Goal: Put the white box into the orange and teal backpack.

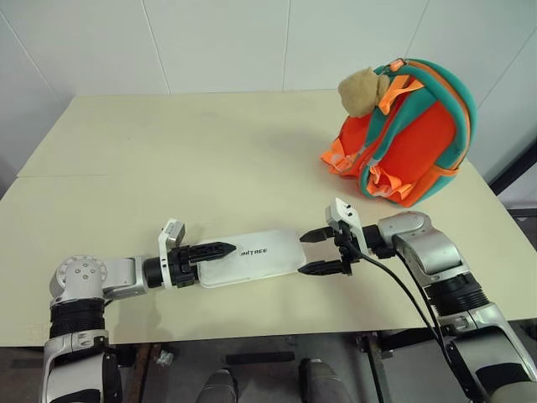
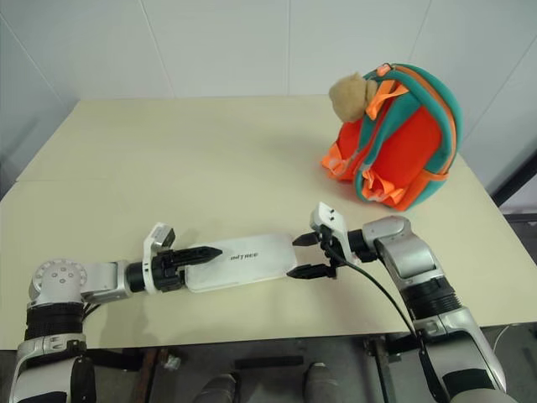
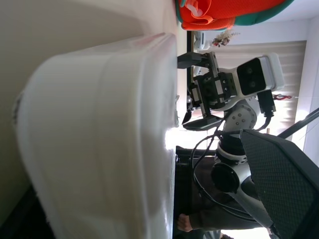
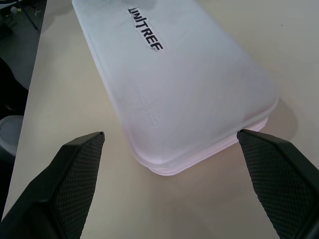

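The white box (image 1: 252, 257) is seen lying flat on the cream surface (image 1: 168, 159), near the front edge, its long axis running across between the two arms and its dark lettering facing up. At its left end the left gripper (image 1: 214, 250) is placed, one black finger (image 1: 210, 249) lying over the top of the box; the second finger is hidden, so contact below cannot be told, but the fingers are spread wide. At the opposite end the right gripper (image 1: 323, 251) is pointed toward the box, its two fingers (image 4: 75, 174) held well apart, one toward the far side and one toward the near side of the rounded end. In the right wrist view that end is seen just short of the fingertips, lined up with the gap between them and touched by neither. The orange and teal backpack (image 1: 411, 134) is stood upright at the far right of the surface, well apart from the box, with a tan plush bear (image 1: 362, 89) hung at its top.
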You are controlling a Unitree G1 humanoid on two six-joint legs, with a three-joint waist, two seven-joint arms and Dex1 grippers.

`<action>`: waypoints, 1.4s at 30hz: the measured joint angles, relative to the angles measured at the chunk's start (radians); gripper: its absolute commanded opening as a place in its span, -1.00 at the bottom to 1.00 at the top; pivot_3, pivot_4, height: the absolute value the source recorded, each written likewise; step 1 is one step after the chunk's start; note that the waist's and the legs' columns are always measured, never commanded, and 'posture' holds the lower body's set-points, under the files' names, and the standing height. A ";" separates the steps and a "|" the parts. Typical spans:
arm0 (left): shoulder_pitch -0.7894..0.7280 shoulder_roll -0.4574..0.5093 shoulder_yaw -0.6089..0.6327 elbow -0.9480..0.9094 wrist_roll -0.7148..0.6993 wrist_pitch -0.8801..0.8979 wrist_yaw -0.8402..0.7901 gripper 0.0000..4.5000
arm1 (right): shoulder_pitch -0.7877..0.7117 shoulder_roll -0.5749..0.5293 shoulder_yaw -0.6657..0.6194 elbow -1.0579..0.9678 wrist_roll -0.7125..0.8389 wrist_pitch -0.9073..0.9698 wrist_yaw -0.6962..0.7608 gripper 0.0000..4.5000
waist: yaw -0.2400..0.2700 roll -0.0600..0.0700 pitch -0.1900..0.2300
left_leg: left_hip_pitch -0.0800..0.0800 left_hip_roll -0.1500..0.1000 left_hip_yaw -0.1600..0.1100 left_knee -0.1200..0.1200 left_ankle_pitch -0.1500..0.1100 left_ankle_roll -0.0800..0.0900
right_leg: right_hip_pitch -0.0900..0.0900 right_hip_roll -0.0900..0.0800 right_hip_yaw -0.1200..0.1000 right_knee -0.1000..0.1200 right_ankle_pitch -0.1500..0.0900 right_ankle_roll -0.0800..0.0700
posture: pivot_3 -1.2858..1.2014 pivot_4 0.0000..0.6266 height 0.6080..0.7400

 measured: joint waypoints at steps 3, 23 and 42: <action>0.002 -0.018 0.015 0.000 -0.019 0.000 0.029 0.62 | 0.010 0.000 -0.003 -0.004 0.006 0.000 -0.010 1.00 | 0.002 0.000 0.000 | 0.000 0.000 0.000 0.000 0.000 0.000 | 0.000 0.000 0.000 0.000 0.000 0.000 | 0.03 -0.52 1.00; 0.064 -0.009 0.071 -0.082 -0.047 -0.071 0.070 -0.41 | 0.056 -0.042 -0.508 -0.044 0.103 0.067 -0.589 1.00 | 0.020 0.000 0.000 | -0.001 0.000 0.001 0.000 0.000 0.000 | 0.000 0.000 0.000 -0.004 0.000 -0.002 | 0.03 -0.52 1.00; 0.073 0.011 0.081 -0.119 0.014 -0.131 0.000 -0.41 | -0.438 0.144 -0.463 0.664 0.005 -0.259 -0.814 0.82 | 0.011 0.000 0.000 | -0.002 0.000 0.001 -0.006 0.000 0.000 | 0.000 0.000 0.000 -0.009 0.001 0.000 | 0.03 -0.52 1.00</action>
